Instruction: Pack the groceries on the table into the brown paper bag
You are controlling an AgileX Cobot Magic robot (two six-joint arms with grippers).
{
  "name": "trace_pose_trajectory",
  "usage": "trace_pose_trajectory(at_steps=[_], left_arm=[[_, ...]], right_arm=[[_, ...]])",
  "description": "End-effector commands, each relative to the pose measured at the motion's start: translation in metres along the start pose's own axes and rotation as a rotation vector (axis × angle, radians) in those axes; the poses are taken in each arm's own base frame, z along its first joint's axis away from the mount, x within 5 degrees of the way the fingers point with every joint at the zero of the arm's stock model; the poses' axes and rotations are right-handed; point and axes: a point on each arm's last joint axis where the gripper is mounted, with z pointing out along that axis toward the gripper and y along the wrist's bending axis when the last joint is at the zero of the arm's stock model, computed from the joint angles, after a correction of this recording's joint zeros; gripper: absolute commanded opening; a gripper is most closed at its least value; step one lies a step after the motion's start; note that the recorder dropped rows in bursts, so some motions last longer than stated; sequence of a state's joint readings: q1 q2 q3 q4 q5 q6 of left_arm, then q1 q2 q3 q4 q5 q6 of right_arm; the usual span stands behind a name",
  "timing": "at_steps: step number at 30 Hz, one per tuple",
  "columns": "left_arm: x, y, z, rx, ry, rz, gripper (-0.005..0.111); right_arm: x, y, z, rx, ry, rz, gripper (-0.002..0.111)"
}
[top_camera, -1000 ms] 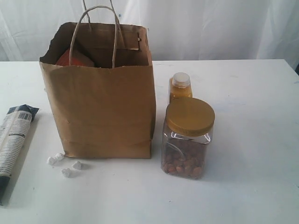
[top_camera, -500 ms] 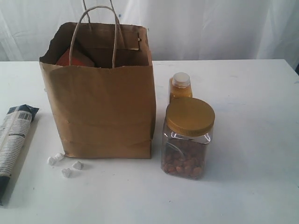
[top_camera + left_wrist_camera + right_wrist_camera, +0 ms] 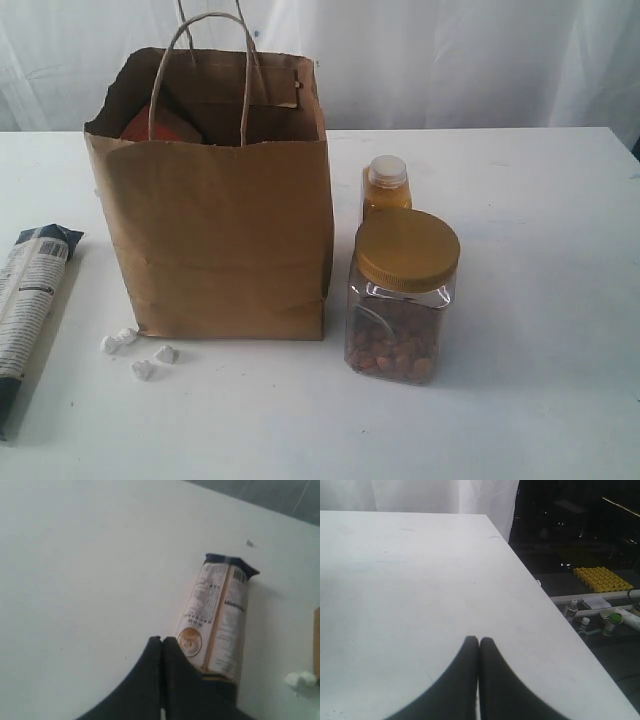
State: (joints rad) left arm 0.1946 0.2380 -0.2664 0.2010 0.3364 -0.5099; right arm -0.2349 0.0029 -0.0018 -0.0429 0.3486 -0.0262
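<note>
Nothing on the table (image 3: 540, 300) has moved in the past second: the brown paper bag (image 3: 225, 240) stands open with a red-labelled pouch (image 3: 160, 122) inside, while the nut jar (image 3: 400, 300), orange bottle (image 3: 386, 185), white lumps (image 3: 140, 352) and long package (image 3: 25, 295) wait outside, so packing appears paused partway. The package lies flat left of the bag, long axis running front to back, dark crimped end pointing to the far edge. The left gripper (image 3: 161, 642) hangs near it, the right gripper (image 3: 478, 642) over bare table, both with fingers pressed together, empty.

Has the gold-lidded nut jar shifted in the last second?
No. The nut jar sits unchanged beside the brown paper bag, at its right edge, in front of the orange bottle.
</note>
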Motion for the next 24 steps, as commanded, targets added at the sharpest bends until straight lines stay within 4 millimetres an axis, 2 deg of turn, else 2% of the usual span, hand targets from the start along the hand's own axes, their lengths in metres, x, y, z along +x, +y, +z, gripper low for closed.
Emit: trace_pose_trajectory(at_steps=[1,8,14,17,19,22,24], left_arm=[[0.021,0.006,0.01,-0.031,0.048,0.027,0.0],[0.025,0.006,0.011,0.004,-0.041,0.03,0.0],[0.03,0.006,0.002,0.08,-0.296,0.051,0.0],[0.032,0.006,0.004,0.082,-0.326,0.094,0.0],[0.037,0.008,0.006,0.057,-0.276,0.104,0.0],[0.047,0.017,0.008,-0.051,-0.148,0.259,0.0],[0.056,0.021,0.011,-0.07,-0.086,0.222,0.0]], right_arm=[[0.0,0.0,0.0,0.005,-0.005,0.002,0.0],[0.0,0.0,0.0,0.005,-0.005,0.002,0.0],[0.0,0.0,0.0,0.005,-0.005,0.002,0.0],[0.0,0.0,0.0,0.005,-0.005,0.002,0.0],[0.0,0.0,0.0,0.005,-0.005,0.002,0.0],[0.0,0.0,0.0,0.005,-0.005,0.002,0.0],[0.0,0.0,0.0,0.005,-0.005,0.002,0.0]])
